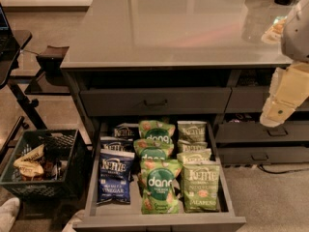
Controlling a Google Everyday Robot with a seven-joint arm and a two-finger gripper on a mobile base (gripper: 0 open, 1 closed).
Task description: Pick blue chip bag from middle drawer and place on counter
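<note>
The middle drawer (159, 222) is pulled open below the counter (183, 28). Three blue chip bags lie in its left column; the front one (116, 180) faces up and shows its white Kettle logo. Green Dang bags (159, 185) fill the middle column and light green Kettle bags (202, 185) the right column. My gripper (274, 112) hangs at the right edge of the camera view. It is beside the counter's front edge, above and to the right of the drawer, and well clear of the bags. It holds nothing that I can see.
A shut drawer with a dark bar handle (155, 102) sits just above the open one. More shut drawers (263, 132) are at the right. A dark crate with snacks (43, 163) stands on the floor at the left. A finger of my gripper shows at the counter's right end.
</note>
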